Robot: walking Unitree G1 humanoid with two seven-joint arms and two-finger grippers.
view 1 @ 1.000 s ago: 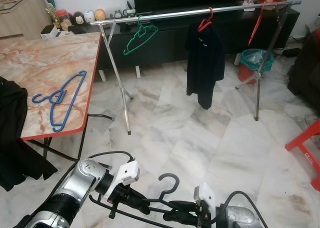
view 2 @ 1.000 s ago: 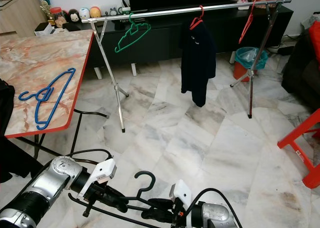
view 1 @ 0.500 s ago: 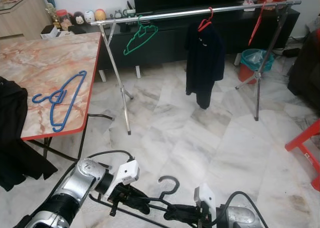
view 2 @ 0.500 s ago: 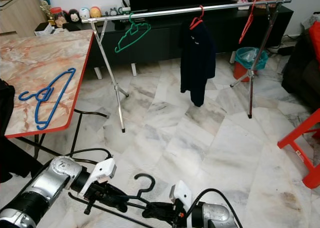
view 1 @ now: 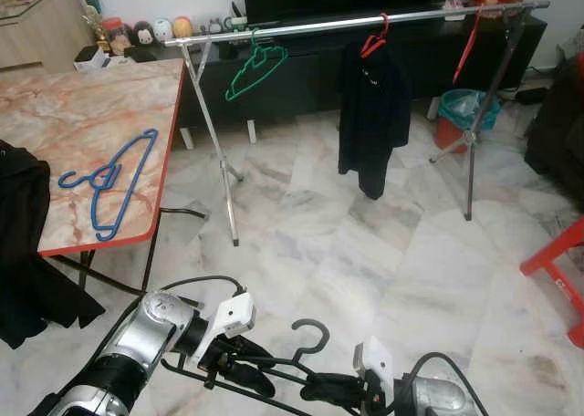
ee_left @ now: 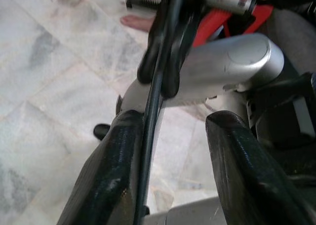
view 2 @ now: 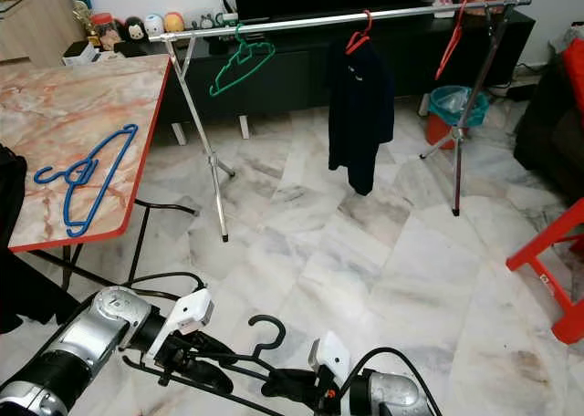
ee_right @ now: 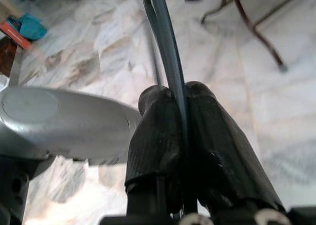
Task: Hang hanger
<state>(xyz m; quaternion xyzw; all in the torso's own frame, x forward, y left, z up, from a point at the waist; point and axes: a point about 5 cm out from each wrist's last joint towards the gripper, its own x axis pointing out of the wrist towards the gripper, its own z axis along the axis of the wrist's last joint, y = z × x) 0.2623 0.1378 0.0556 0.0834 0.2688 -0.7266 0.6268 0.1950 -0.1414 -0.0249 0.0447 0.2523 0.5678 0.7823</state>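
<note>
Head views: the black hanger point(view 1: 306, 348) sits low between both pincers, hook up; the rail point(view 1: 356, 21) stands well ahead and above them.

Left wrist view: left pincer point(ee_left: 173, 151) is released, fingers point(ee_left: 111, 180) spread, the hanger wire lying against one only.

Right wrist view: right pincer point(ee_right: 180, 136) is clenched on the hanger wire, the sole grip.

Risk, as judged: held at one thin point, the hanger may pivot or slip during the lift, so the hook misses the rail.
</note>
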